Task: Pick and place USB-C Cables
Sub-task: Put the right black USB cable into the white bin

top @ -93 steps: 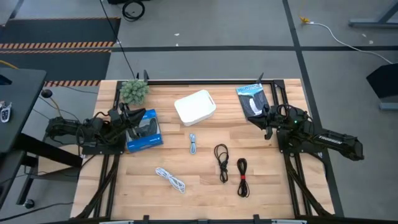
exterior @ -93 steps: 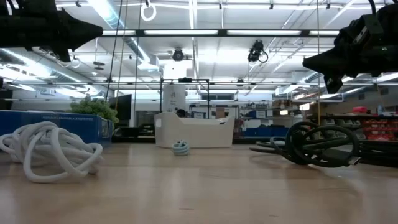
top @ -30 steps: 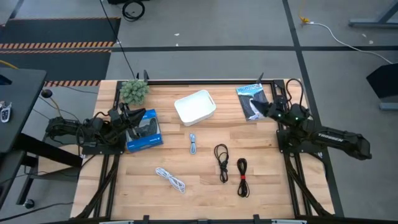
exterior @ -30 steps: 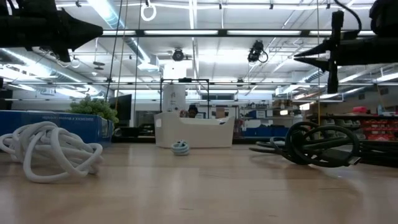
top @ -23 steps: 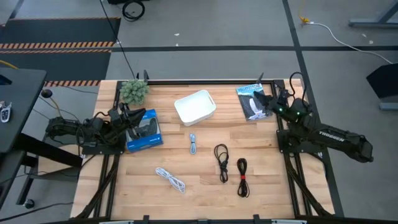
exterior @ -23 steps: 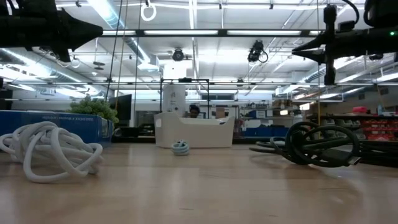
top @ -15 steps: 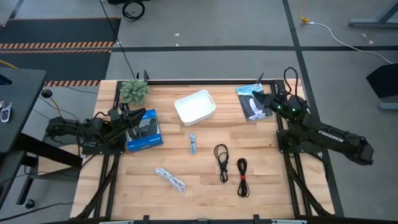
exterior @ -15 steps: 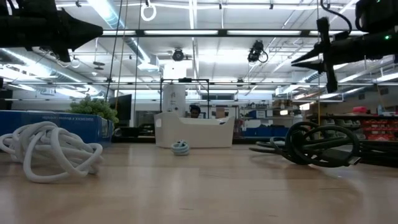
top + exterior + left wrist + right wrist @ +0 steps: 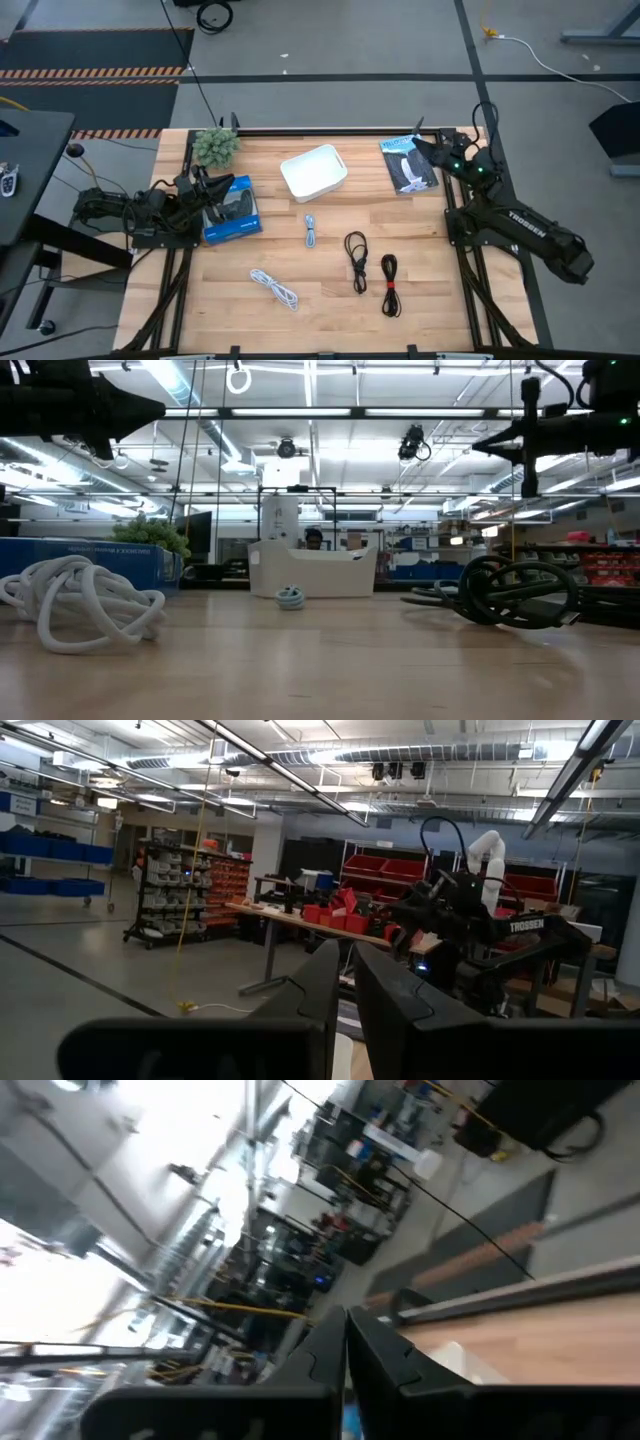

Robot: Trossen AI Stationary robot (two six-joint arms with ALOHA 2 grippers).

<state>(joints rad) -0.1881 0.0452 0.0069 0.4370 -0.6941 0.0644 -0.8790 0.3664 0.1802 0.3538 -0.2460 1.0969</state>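
Four USB-C cables are lying untouched on the wooden desk [image 9: 420, 240]. Nearest the front edge, the white cable [image 9: 275, 288] is resting in a loose coil left of centre, while the black cable with a red band [image 9: 390, 283] is lying to its right. Just left of that one and slightly farther back, the plain black cable [image 9: 356, 259] is stretching in a long loop, and the pale blue-grey cable [image 9: 311, 231] is sitting at mid-desk, well apart from both arms.

At the left edge the left gripper [image 9: 207, 187] is hovering over the blue box [image 9: 232, 208], its fingers [image 9: 400, 1015] clenched together with only a slit between them. Behind the blue-grey cable, the white tray [image 9: 314, 172] is sitting toward the far side, with a small green plant [image 9: 215, 146] at the far left corner.

At the far right, the right gripper [image 9: 420, 150] is hanging raised above a dark packet [image 9: 408, 165], its fingers [image 9: 385, 1350] likewise pressed shut on nothing. In the room beyond the desk, a person [image 9: 314, 539] is showing behind the tray.
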